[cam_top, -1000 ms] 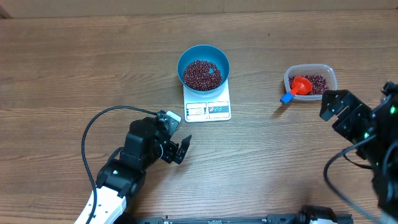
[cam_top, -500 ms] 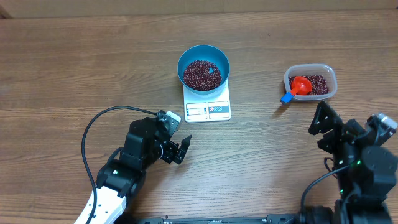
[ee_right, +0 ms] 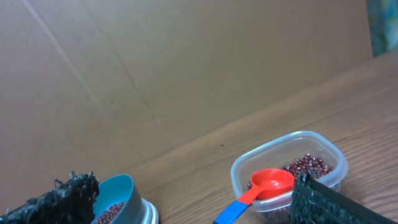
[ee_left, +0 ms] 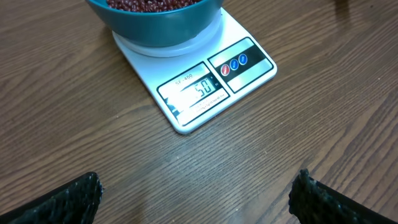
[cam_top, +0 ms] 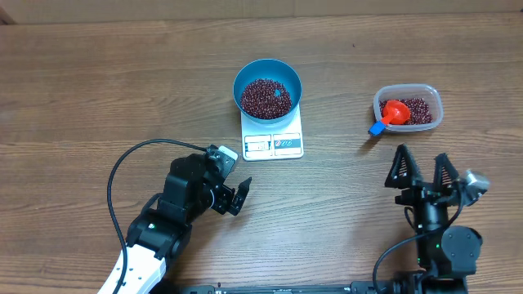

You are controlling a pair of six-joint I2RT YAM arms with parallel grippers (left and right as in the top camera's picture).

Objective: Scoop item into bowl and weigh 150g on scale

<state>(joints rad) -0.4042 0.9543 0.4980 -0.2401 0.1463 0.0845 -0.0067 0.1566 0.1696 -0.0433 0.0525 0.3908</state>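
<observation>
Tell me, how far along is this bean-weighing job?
Done: beans sit in the blue bowl on the scale; the red scoop lies in the tub. In hand: nothing; the left gripper and right gripper are open and empty. Left: perhaps only confirming the display, which I can't read fully.

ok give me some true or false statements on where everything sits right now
1. The blue bowl stands on the scale. True.
2. The red scoop lies on the bare table. False: its cup rests in the clear tub, with the blue handle sticking out over the rim.
3. The left gripper and the right gripper are both open and hold nothing. True.
4. The blue bowl is empty. False: it holds a pile of beans.
</observation>
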